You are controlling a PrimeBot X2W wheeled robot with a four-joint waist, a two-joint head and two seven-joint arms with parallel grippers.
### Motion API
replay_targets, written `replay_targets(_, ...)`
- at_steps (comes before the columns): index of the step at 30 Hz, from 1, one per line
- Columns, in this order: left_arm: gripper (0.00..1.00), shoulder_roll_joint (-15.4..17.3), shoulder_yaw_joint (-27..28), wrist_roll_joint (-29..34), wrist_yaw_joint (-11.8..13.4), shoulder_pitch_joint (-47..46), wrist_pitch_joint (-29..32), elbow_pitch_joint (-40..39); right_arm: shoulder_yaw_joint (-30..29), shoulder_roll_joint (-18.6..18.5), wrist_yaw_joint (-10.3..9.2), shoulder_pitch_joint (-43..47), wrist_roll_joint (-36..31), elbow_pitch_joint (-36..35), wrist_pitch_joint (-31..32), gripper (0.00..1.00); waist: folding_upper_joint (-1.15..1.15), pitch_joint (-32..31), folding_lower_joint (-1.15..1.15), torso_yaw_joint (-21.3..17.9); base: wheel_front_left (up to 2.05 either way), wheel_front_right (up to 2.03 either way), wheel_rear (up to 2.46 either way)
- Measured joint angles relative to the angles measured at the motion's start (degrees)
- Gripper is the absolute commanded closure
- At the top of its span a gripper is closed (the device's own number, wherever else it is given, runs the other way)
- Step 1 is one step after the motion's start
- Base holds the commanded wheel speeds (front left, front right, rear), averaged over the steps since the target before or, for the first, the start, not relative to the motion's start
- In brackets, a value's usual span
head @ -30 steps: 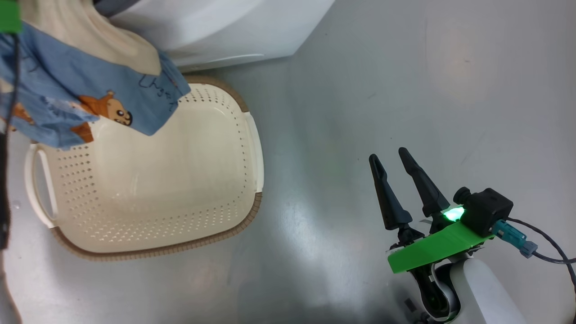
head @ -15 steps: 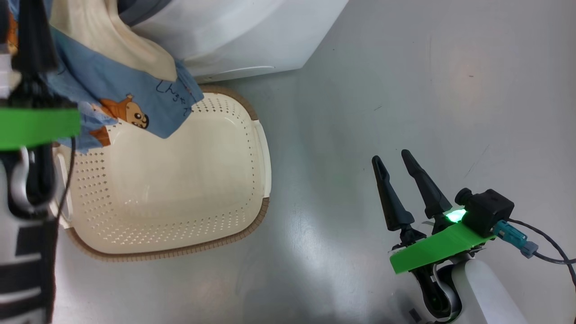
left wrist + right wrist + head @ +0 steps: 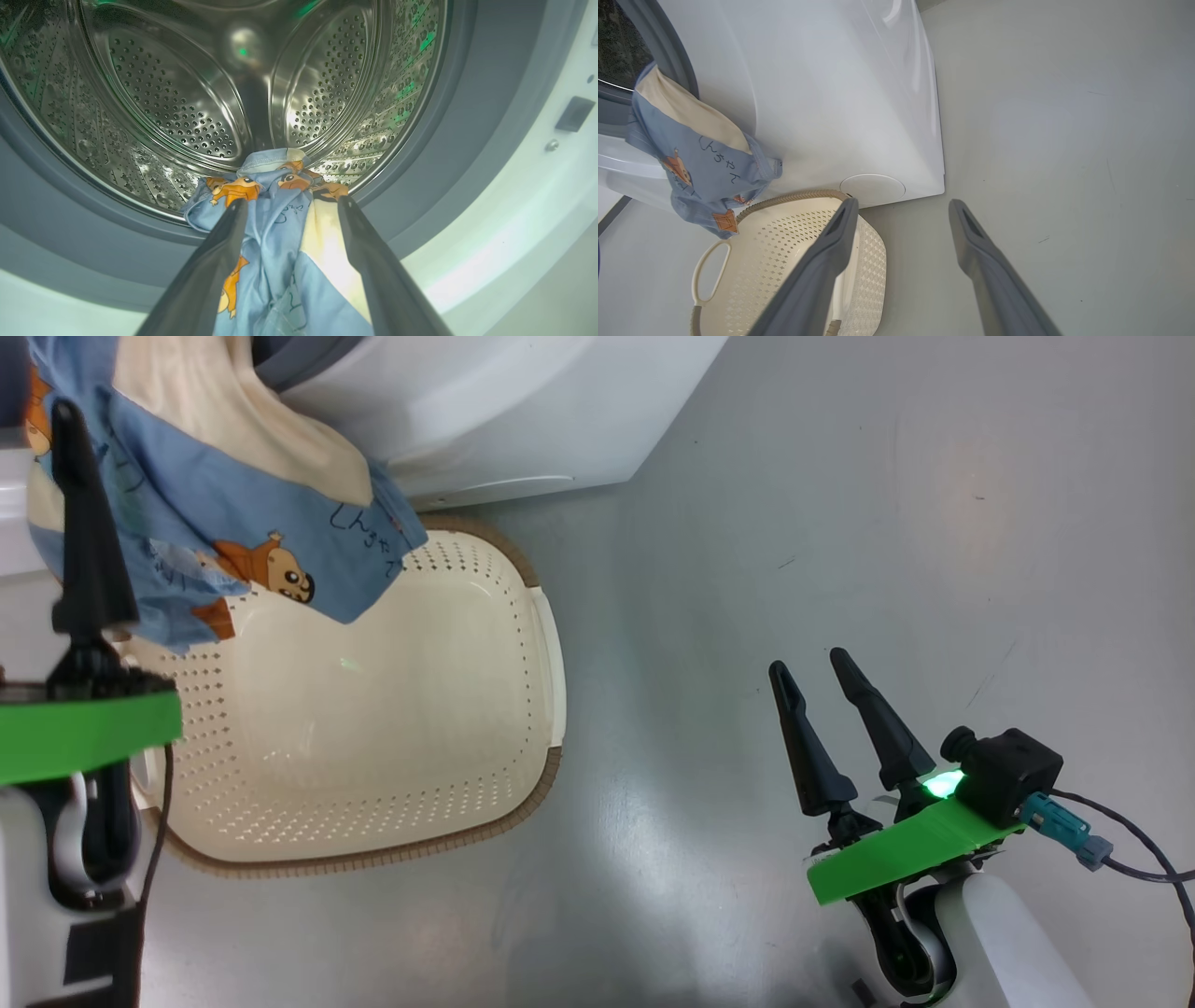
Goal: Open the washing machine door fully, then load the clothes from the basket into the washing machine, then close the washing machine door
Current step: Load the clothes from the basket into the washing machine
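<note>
I was in the loading step. The clothes hung half in, half out. The top was bunched on the gasket at the mouth of the drum. The rest draped down the washer over the basket, which looked empty.

My left gripper sat at the mouth with its jaws spread wide. It had a finger on either side of the cloth and, as far as I could judge, was not pinching it. The right gripper hung over the floor, well apart from the basket, jaws apart and holding nothing.

I judged that the left next had to close on the hanging part, lift it over the lip and push it deep inside. That way nothing would trail out when the door was shut.
</note>
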Motion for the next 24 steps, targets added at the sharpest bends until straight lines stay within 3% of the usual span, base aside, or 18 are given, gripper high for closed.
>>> replay_targets(24, 0.00, -4.11, 6.21, 2.71, -0.05, 14.20, 0.01, 2.11, 0.14, -0.05, 0.00, -0.01, -0.59, -0.07, 0.00, 0.00, 0.00, -0.22, 0.00, 0.49, 0.00, 0.00, 0.00)
